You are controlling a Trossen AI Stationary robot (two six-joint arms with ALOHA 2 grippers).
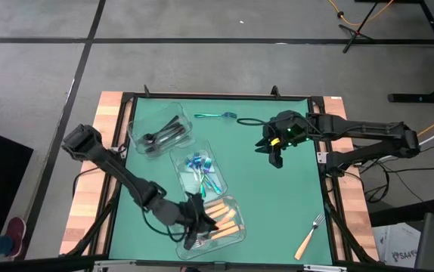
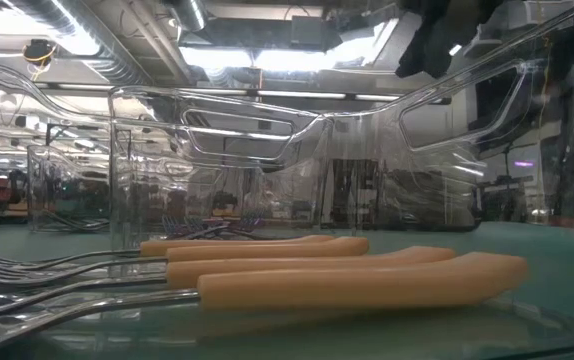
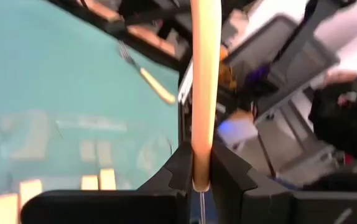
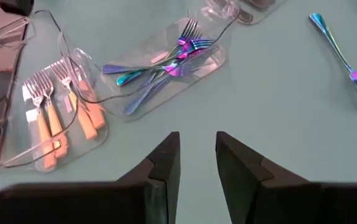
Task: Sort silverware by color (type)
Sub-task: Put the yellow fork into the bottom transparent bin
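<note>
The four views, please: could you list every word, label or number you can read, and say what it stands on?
None can be read in any view.
White cardboard box beside the table in the high view: dark print, too small to read.
Clear plastic rectangular containers: no labels visible.

The table mat [image 1: 277,196] is flat teal-green, framed by pale wood. Orange-handled forks [image 1: 224,219] fill the clear container [image 1: 236,234] at six o'clock. Iridescent blue-purple-teal pieces [image 1: 204,170] lie at centre, all-black ones [image 1: 164,136] at eleven. One iridescent fork [image 1: 215,115] lies at twelve, one orange-handled fork [image 1: 310,236] at five.
</note>
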